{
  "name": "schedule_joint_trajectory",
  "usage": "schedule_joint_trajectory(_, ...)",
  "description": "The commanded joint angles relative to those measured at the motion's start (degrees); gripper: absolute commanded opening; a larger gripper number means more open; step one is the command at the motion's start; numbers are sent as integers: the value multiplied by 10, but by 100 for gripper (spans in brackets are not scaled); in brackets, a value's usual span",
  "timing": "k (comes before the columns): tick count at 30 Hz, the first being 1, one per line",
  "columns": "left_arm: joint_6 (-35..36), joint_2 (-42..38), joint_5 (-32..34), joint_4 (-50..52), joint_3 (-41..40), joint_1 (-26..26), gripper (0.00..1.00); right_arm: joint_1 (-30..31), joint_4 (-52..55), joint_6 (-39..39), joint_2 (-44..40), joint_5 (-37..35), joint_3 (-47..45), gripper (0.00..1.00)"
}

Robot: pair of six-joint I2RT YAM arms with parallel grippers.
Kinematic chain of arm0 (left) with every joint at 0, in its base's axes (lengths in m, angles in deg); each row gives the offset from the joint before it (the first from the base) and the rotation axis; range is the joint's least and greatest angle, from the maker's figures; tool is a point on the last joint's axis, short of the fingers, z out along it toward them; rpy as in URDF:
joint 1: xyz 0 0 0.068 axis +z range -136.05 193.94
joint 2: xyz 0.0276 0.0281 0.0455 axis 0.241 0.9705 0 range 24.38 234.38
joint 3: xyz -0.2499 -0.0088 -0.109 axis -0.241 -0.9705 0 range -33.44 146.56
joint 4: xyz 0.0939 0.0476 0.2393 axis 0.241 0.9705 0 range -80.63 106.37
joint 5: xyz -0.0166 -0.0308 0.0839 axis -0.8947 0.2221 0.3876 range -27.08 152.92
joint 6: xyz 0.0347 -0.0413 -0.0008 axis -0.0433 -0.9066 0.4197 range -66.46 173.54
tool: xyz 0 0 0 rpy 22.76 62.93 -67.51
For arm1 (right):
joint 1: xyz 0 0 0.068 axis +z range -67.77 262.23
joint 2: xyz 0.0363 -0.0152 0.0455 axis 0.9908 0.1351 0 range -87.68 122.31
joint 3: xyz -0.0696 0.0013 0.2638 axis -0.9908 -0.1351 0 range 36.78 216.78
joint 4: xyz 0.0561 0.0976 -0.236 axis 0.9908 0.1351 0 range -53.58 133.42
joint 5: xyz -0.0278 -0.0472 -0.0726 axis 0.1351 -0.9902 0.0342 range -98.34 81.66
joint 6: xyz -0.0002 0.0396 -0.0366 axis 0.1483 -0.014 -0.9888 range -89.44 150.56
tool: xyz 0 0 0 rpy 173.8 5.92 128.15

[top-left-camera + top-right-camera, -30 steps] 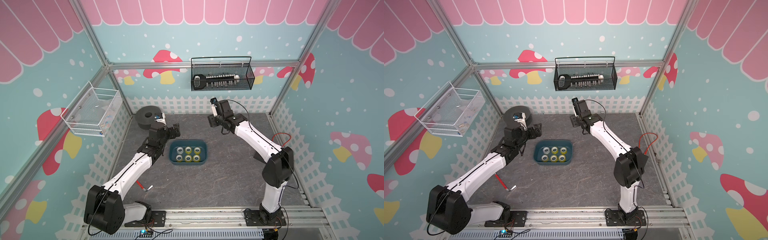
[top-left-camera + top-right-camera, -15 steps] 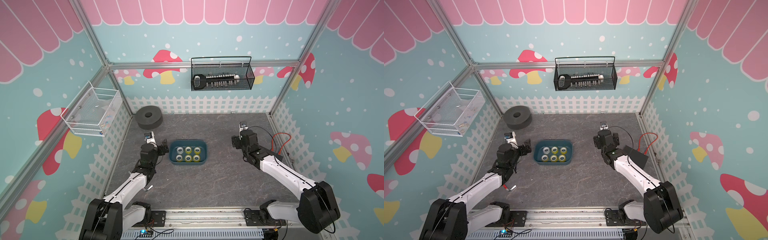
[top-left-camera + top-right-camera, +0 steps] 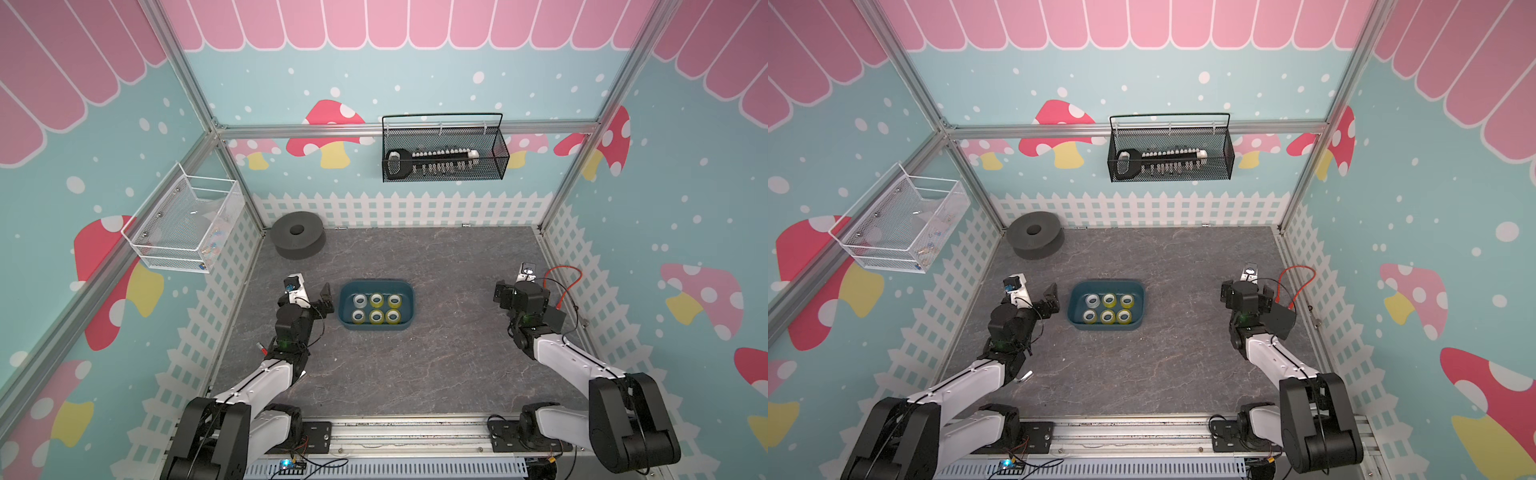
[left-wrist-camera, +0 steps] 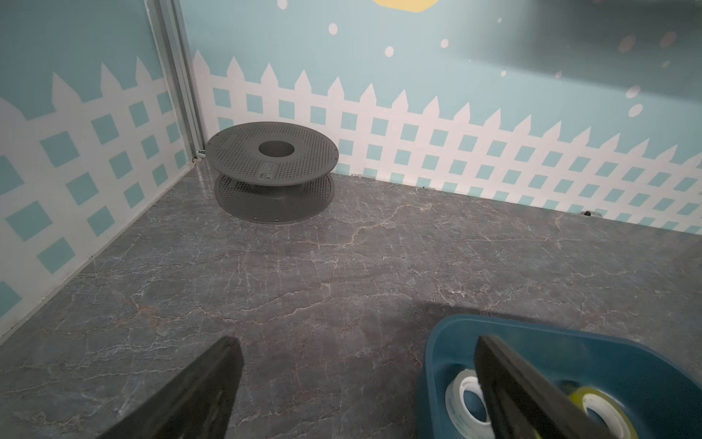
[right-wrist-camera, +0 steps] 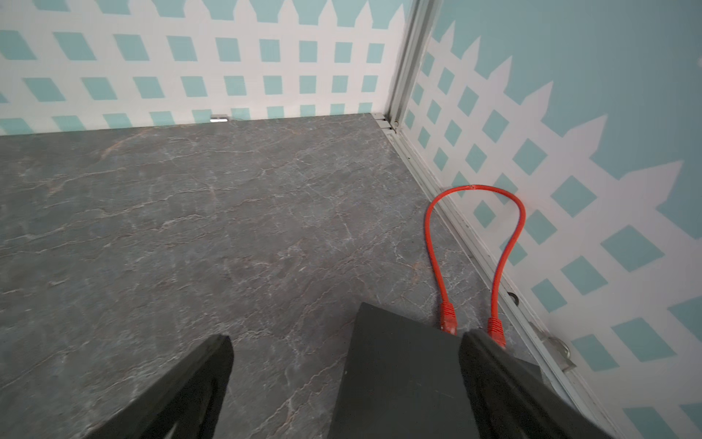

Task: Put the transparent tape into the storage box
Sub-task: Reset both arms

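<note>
Grey stone floor (image 3: 436,270) is lying between walls painted with mushrooms and fences. In both top views, we are seeing the storage box (image 3: 408,305) sitting in the middle. Six rolls of transparent tape (image 3: 376,316) are standing inside it in two neat rows, and we are guessing that is so they all fit. No tape is lying outside, so the job is looking done to us. Our left gripper (image 3: 309,296) is hovering just beside the box, spread wide and carrying nothing. Our right gripper (image 3: 519,289) is still moving, well apart, near a red cable (image 3: 562,272), spread wide and empty too, maybe so nothing gets bumped.

Through the left wrist camera, we are peeking between two black fingers (image 4: 205,384) standing far apart. A corner of the box is showing, with a whitish roll (image 4: 457,391) and a yellowish roll (image 4: 579,399) inside.

Through the right wrist camera, the fingers are gaping with nothing between them, and a flat black block (image 5: 399,380) is lying beneath, by the cable's ends.
</note>
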Motion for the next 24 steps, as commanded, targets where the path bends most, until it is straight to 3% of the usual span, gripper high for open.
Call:
schedule_joint_trajectory(1, 13, 15, -3, -56, -15, 10, 99, -20, -121, -22, 37, 14, -31, 99)
schedule_joint_trajectory(5, 20, 39, -3, -101, -22, 20, 99, -29, -225, -49, 83, 10, -66, 99)
schedule_joint_trajectory(9, 29, 71, -7, -163, -29, 32, 99, -40, -258, -52, 98, 25, -63, 99)
schedule_joint_trajectory(12, 30, 109, -20, -201, -26, 43, 99, -41, -323, -60, 126, 51, -76, 99)
schedule_joint_trajectory(13, 34, 113, -27, -193, -18, 45, 99, -39, -300, -60, 125, 57, -66, 99)
schedule_joint_trajectory(20, 31, 213, -83, -382, -56, 62, 99, -41, -413, -98, 118, 140, -129, 99)
schedule_joint_trajectory(24, 38, 216, -95, -385, -60, 61, 99, -41, -454, -111, 129, 172, -148, 99)
